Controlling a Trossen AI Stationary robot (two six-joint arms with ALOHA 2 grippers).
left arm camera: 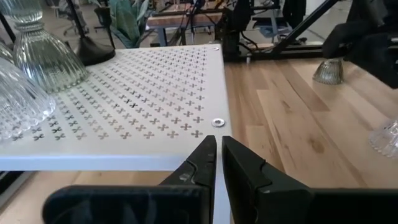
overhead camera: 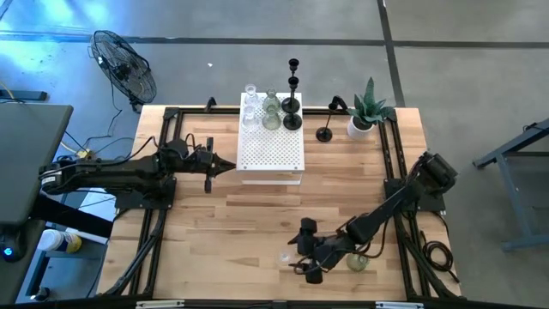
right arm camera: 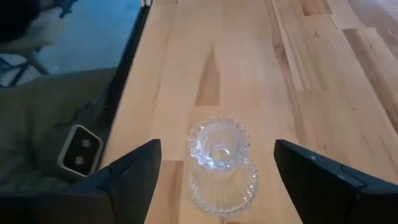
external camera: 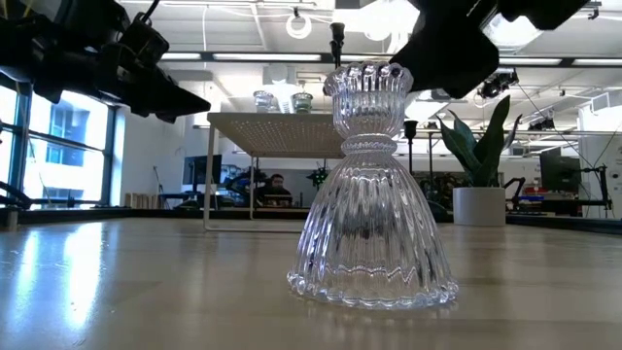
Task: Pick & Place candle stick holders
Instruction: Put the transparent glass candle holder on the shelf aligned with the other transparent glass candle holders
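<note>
Near the lower middle of the high view, the right gripper [right arm camera: 214,163] hangs spread wide over a clear ribbed glass candle stick holder [right arm camera: 220,163] standing upright on the wooden table [overhead camera: 257,223], its fingers clear of the glass. A clean release calls for lifting straight up without clipping the scalloped rim. At centre left, the left gripper [left arm camera: 217,163] waits, pressed together, beside the white perforated box [left arm camera: 143,106].

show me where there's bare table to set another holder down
Free: the wood between the white perforated box and the right gripper, and the near left corner. Crowded: the box's far edge, and around the clear glass holder.
</note>
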